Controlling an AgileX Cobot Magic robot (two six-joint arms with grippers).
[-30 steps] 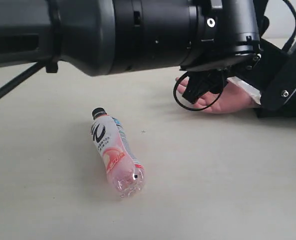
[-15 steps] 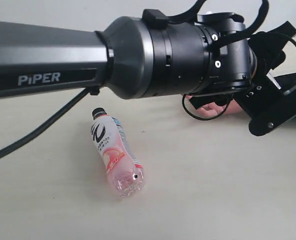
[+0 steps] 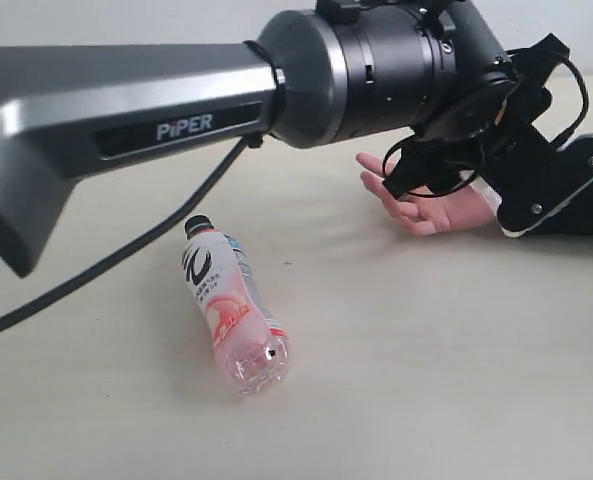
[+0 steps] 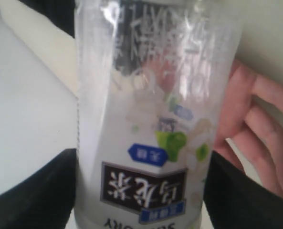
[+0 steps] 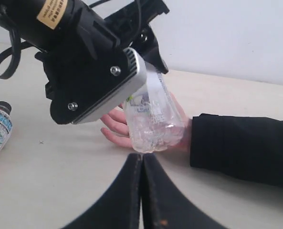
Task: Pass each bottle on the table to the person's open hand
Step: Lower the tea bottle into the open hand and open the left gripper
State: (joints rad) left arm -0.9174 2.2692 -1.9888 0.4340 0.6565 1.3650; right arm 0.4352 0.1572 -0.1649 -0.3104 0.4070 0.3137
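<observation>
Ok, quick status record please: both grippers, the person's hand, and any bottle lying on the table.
left gripper: shut on white-label bottle
white-label bottle: tilted, base down over the hand; contact unclear
hand: open, palm up
right gripper: shut, empty
pink bottle: lying on its side on the table, untouched

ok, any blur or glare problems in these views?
Left wrist view: white-label bottle fills the frame, soft, hand behind blurred. Exterior view: arm looms near the lens; pink bottle sharp, small glint. Right wrist view: crisp, even light.
</observation>
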